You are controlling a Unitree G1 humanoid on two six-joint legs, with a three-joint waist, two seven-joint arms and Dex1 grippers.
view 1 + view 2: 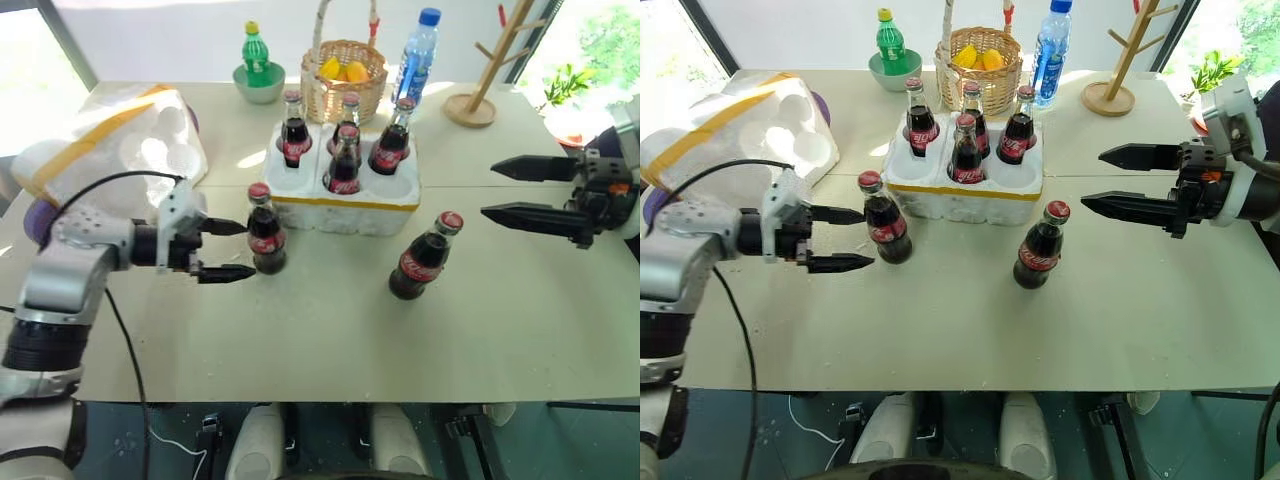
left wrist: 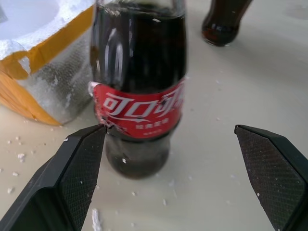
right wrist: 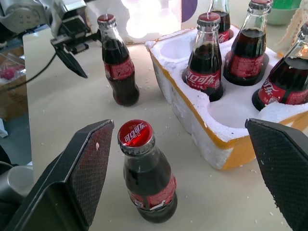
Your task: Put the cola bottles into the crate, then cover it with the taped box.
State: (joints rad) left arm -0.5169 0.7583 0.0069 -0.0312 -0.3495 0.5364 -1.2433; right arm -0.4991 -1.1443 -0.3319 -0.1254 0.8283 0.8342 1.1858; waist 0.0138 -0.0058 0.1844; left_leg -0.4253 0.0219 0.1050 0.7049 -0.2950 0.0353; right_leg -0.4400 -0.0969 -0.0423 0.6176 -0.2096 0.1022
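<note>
The left pincer [image 1: 229, 250] hangs low over the tabletop [image 1: 330, 340] with its two black fingers spread wide, holding nothing. Its tips reach toward a cola bottle [image 1: 266, 230] standing upright just in front of the crate [image 1: 345, 195]. In the left wrist view that bottle sits between the open fingers but further out, and one fingertip [image 2: 94, 139] lies right at the edge of its red label; I cannot tell whether it actually touches the glass.

The right pincer [image 1: 508, 190] hovers off to the right, well above the tabletop, fingers also fully apart and empty. It points inward toward a second loose cola bottle [image 1: 424, 257], which stands upright on the tabletop in front of the crate's right corner, apart from the foam. The right wrist view looks down on this bottle's red cap [image 3: 136, 134] between the spread fingers, with clear space on both sides.

The crate sits mid-table, yellow tape along its front edge. Four cola bottles stand in its wells: three along the back row and one in the front middle well [image 1: 345, 162]. The front left and front right wells are open.

The taped box [image 1: 120, 135] lies tilted at the far left of the tabletop, its moulded hollows facing up. Behind the crate stand a green soda bottle [image 1: 255, 55] in a bowl, a wicker basket [image 1: 345, 75] and a blue-capped water bottle [image 1: 418, 55].
</note>
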